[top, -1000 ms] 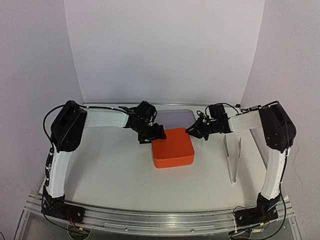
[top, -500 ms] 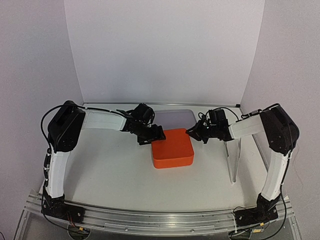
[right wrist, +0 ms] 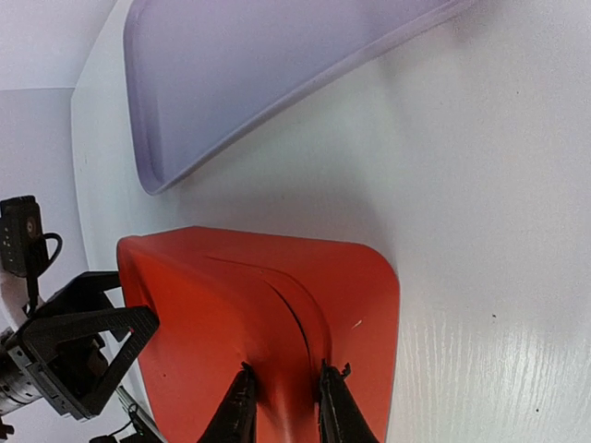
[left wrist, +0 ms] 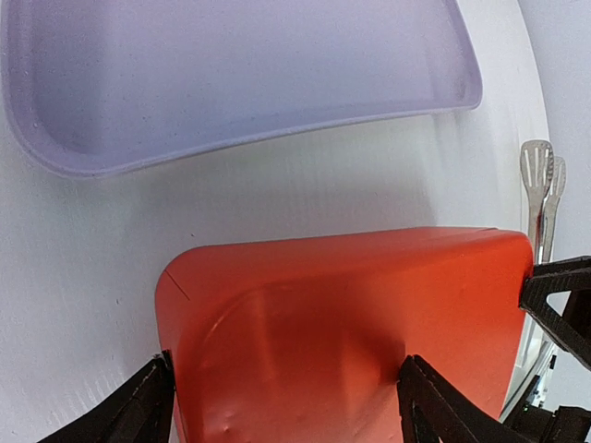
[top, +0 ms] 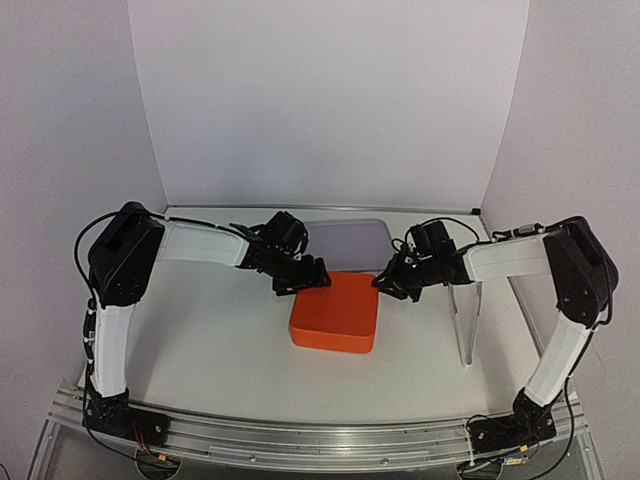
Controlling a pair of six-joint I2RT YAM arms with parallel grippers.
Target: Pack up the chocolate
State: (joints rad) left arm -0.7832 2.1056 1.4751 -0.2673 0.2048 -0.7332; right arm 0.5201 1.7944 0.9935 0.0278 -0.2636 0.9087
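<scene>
Box step, likely opening: left hand [top: 300, 275] spread wide over a far corner of the box [top: 335, 312] on the bench [top: 220, 340], right hand [top: 392, 278] pinched narrow on its rim; chocolate unseen, maybe inside; next needs an even two-hand lift.

Orange box [top: 335, 315] interior (closed top) unseen

The top external view looks down from above and behind the 2 arm bases [top: 125, 418] over the whole tabletop [top: 220, 345]. Each wrist view sits close, looking along its own jaws from opposite sides. All 3 views share the orange box [top: 335, 315] and lavender tray [top: 345, 235].
</scene>
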